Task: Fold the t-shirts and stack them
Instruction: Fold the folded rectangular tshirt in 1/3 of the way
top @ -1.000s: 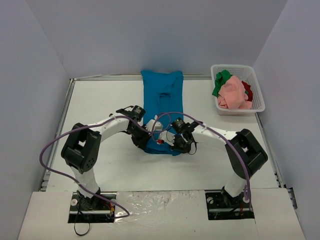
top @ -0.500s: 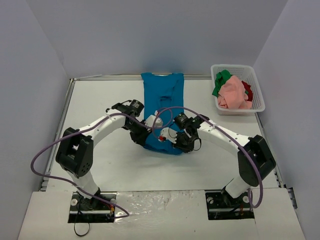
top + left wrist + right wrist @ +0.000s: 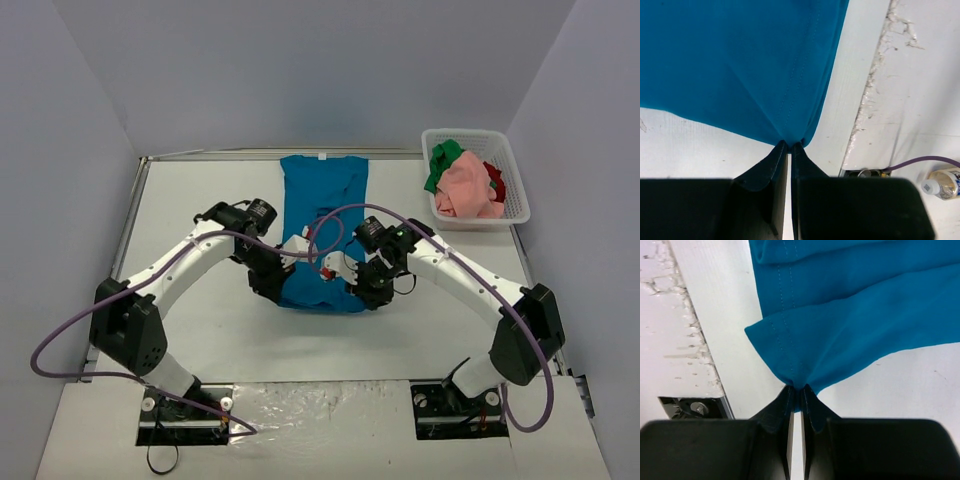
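Both arms have lifted their grippers, so the near hem of the teal-blue t-shirt (image 3: 322,205) is now raised off the table and its collar lies flat instead of riding up the back wall. Top view: shirt sits mid-table (image 3: 200,200), folded narrow, long axis running far edge to near edge, collar at the far edge, hem nearest the arms. Left gripper (image 3: 270,288) is on the hem's left corner, right gripper (image 3: 364,295) on its right corner. Pink shirt (image 3: 466,192), green shirt (image 3: 443,160) and red shirt (image 3: 496,178) are heaped in the basket (image 3: 518,205) at the far right corner. Left wrist view: jaws pressed together, pinching a hem corner, cloth fanning away taut. Right wrist view: same, jaws closed on a bunched, stitched hem corner. Likely step: carry the hem over to the collar. To do it well, lift both corners level, move them together, keep the hem taut and land it square on the collar end.
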`<state>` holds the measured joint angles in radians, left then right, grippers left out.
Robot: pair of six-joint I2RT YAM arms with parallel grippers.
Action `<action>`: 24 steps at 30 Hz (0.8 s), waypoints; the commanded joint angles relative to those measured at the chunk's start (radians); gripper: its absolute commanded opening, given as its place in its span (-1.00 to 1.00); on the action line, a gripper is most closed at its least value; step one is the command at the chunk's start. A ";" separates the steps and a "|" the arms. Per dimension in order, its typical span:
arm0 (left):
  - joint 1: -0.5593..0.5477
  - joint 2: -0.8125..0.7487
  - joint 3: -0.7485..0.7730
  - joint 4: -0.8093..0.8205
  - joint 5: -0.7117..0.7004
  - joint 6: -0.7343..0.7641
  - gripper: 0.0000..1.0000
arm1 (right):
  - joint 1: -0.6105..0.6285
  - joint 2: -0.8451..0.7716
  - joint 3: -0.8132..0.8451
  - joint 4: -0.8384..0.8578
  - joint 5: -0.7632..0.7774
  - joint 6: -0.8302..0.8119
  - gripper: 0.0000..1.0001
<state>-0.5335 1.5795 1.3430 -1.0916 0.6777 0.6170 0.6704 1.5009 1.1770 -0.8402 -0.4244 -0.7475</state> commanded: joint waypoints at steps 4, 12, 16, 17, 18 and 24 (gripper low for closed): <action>-0.062 -0.111 -0.007 -0.105 0.068 0.047 -0.95 | -0.008 -0.059 0.032 -0.123 -0.079 0.011 -1.00; -0.082 -0.101 -0.008 -0.119 0.068 0.043 -0.95 | -0.009 -0.054 0.067 -0.148 -0.071 -0.003 -1.00; -0.077 -0.076 0.021 -0.117 0.054 0.033 -0.95 | -0.012 -0.038 0.093 -0.152 -0.045 -0.009 -1.00; -0.076 -0.072 0.027 -0.114 0.054 0.032 -0.95 | -0.011 -0.034 0.101 -0.152 -0.039 -0.010 -1.00; -0.072 -0.059 0.042 -0.113 0.051 0.030 -0.95 | -0.014 -0.025 0.105 -0.152 -0.027 -0.013 -1.00; -0.060 -0.020 0.103 -0.110 0.023 0.026 -0.95 | -0.041 0.007 0.160 -0.151 -0.010 -0.032 -1.00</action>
<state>-0.5957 1.5578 1.3857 -1.1736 0.7002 0.6159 0.6529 1.4845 1.2850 -0.9516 -0.4576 -0.7906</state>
